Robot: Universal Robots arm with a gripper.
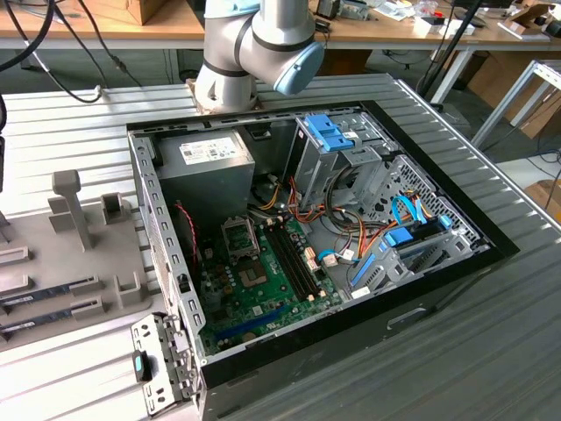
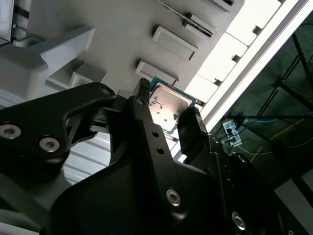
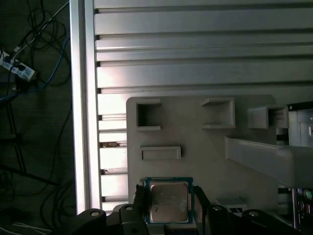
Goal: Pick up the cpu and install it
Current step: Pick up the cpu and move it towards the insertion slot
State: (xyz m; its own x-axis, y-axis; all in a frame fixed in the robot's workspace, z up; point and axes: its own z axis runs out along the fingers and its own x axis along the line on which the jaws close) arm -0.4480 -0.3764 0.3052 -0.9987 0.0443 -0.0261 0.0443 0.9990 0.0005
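The cpu [image 3: 168,201], a small square chip with a pale metal top and a green rim, is held above the grey fixture plate [image 3: 195,147] near its edge. In both wrist views my gripper [image 3: 168,204] straddles it. One black finger [image 3: 138,201] presses on one side and the other finger [image 3: 199,201] on the opposite side. In the second wrist view the cpu [image 2: 168,108] sits between the fingertips [image 2: 143,93] of the gripper [image 2: 168,111], which is shut on it. The open computer case [image 1: 438,263] holds the green motherboard with its socket [image 1: 238,235].
The arm's joints [image 1: 254,44] stand behind the case. The fixture plate [image 1: 88,254] on the exterior view's left carries upright posts and memory sticks [image 1: 44,294]. Inside the case are a power supply [image 1: 206,158], a drive cage [image 1: 337,140] and loose cables [image 1: 351,237]. Ribbed aluminium table [image 3: 195,49] surrounds all.
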